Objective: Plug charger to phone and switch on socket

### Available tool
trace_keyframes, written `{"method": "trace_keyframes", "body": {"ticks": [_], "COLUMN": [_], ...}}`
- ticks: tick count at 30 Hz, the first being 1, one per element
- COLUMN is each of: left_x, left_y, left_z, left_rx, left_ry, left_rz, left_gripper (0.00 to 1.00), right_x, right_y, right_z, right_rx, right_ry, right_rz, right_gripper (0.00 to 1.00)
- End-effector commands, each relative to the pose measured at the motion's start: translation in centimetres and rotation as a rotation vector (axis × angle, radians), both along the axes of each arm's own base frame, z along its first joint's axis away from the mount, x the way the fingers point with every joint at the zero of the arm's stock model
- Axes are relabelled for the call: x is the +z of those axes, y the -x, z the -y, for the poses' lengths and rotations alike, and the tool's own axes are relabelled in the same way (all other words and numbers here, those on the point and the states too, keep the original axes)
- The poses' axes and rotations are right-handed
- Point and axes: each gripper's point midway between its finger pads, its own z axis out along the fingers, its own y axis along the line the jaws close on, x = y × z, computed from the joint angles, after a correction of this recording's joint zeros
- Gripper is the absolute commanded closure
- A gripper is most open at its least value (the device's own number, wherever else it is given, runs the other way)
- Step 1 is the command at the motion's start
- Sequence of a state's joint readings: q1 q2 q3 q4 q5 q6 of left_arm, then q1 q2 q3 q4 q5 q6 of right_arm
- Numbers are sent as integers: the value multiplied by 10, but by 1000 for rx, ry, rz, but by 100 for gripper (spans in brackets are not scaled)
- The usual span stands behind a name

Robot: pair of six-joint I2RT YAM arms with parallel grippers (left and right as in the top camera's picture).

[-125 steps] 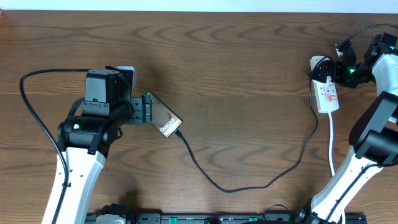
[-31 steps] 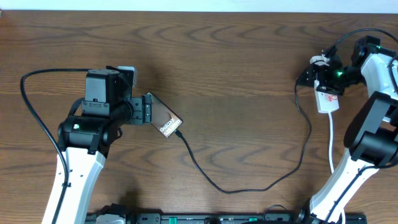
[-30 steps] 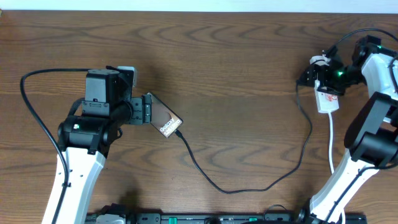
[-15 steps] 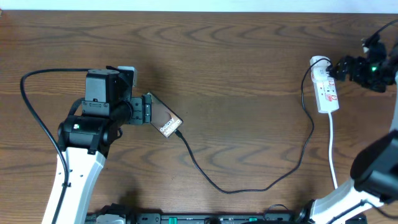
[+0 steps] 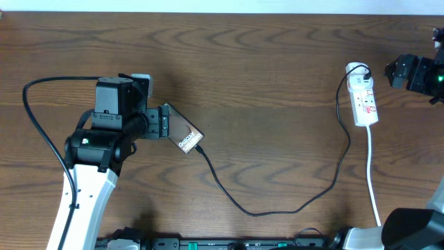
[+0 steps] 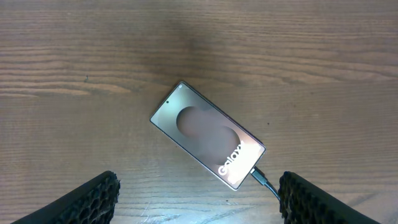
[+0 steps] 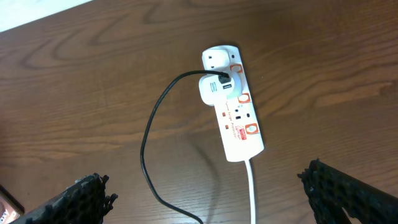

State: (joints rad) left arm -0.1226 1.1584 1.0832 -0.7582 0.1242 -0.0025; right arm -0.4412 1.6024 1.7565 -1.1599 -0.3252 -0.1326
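Observation:
The phone [image 5: 184, 133] lies screen-up on the wood, its "Galaxy" lettering showing in the left wrist view [image 6: 208, 134]. The charger [image 5: 257, 210], a thin black cable, has its plug tip [image 6: 258, 176] in the phone's end. It loops across the table to a white adapter [image 7: 214, 90] in the socket [image 5: 364, 97]. My left gripper [image 5: 165, 121] hovers open over the phone, fingers [image 6: 93, 199] wide apart and touching nothing. My right gripper [image 5: 397, 71] is open to the right of the socket [image 7: 233, 106], clear of it.
The socket's white cord [image 5: 372, 180] runs toward the front edge. A black arm cable [image 5: 31, 118] loops at the far left. A dark rail [image 5: 243, 244] lies along the table's front. The pale wall edge [image 5: 222, 5] bounds the back.
My right arm has drawn back to the right, off the socket. The black cable beside the socket has shifted slightly. The left arm and phone have not moved.

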Motion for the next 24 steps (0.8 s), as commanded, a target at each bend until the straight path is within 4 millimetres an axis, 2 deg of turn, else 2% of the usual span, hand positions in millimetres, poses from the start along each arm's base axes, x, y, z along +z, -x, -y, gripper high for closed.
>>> {"method": "trace_keyframes", "body": {"ticks": [1, 18, 24], "left_x": [4, 4, 14], "left_y": [-1, -1, 3], "left_z": [-1, -1, 0], "left_rx": [0, -1, -4], "left_ry": [-12, -12, -8], "left_rz": [14, 13, 49], "left_gripper": [17, 17, 17], "right_x": [-2, -2, -2], "right_y": [0, 0, 0], "right_z": [-3, -3, -3], "right_rx": [-6, -6, -6], "right_ry": [-17, -17, -17], "right_rz": [-6, -6, -6], "right_gripper": [1, 1, 1]}}
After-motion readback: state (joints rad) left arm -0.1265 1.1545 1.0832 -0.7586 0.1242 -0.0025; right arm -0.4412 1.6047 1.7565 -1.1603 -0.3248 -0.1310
